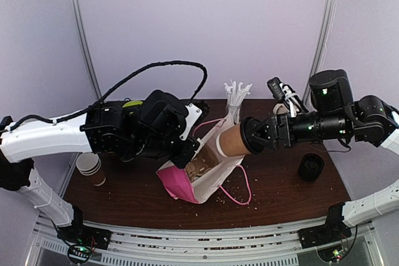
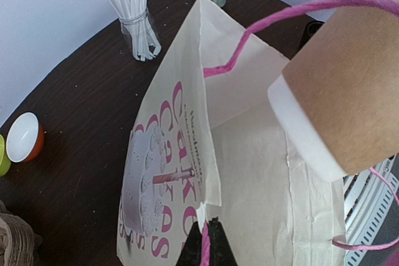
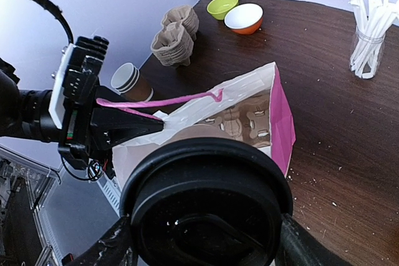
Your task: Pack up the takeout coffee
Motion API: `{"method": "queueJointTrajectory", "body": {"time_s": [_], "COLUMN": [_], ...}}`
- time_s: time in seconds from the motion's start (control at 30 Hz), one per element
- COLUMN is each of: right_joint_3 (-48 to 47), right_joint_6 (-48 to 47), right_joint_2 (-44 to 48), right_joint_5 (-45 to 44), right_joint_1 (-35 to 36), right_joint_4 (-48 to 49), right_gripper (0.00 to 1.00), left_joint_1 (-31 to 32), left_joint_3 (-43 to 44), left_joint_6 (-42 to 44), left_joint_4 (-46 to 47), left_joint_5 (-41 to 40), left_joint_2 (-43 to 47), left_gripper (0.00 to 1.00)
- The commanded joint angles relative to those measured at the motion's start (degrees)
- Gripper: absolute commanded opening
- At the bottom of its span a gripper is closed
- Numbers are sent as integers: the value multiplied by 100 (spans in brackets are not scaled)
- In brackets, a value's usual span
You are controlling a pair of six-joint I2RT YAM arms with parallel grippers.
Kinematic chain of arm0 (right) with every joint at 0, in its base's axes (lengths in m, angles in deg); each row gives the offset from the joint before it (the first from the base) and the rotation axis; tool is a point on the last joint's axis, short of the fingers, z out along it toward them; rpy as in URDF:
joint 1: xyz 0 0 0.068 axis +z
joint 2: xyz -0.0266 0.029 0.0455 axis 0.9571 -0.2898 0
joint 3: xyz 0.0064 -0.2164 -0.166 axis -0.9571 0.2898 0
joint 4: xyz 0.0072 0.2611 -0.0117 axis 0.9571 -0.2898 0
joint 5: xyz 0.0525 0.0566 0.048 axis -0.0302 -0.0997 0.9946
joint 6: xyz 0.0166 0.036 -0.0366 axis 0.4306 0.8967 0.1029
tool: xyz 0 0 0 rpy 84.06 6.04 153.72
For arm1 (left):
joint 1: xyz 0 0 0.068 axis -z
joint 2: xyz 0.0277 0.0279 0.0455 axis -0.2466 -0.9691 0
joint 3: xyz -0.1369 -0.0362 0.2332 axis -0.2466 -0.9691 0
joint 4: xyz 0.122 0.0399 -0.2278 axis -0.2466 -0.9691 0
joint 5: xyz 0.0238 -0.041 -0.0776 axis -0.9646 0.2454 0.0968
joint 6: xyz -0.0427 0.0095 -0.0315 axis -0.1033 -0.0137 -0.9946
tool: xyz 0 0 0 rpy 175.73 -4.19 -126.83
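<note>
Right now the right pincer (image 1: 249, 136) is pinching the takeout coffee (image 1: 232, 139) near its lid (image 3: 206, 216), holding it sideways in the air with its bottom at the open mouth of the paper bag (image 1: 219, 171), while the left pincer (image 2: 206, 244) is pressed together on the bag's top edge. To do this well, I think the cup should turn lid-up and go down slowly in the middle, missing the pink handle (image 2: 299, 9). Big pink letters (image 2: 171, 154) on the bag look like "Cakes"; the small writing is too tiny to read.
</note>
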Motion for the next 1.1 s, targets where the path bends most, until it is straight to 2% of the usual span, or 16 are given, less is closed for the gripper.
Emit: {"method": "queueJointTrajectory", "body": {"time_s": [0.0, 0.17, 0.3, 1.07], "right_joint_3": [450, 657, 779, 2908], "right_joint_6": [-53, -75, -132, 92], "right_joint_2": [21, -180, -312, -267], "right_joint_5": [-95, -201, -687, -2728], "right_joint_1": [162, 295, 474, 1365], "right_joint_4": [587, 884, 946, 3423], "right_gripper": [59, 59, 59, 58], "left_joint_1": [72, 159, 231, 430], "left_joint_3": [31, 143, 175, 163], "left_joint_6": [-30, -49, -126, -609], "left_joint_4": [240, 270, 283, 603], "left_joint_5": [-86, -87, -116, -12], "left_joint_2": [-59, -98, -107, -143], "left_gripper": [0, 0, 0, 0]}}
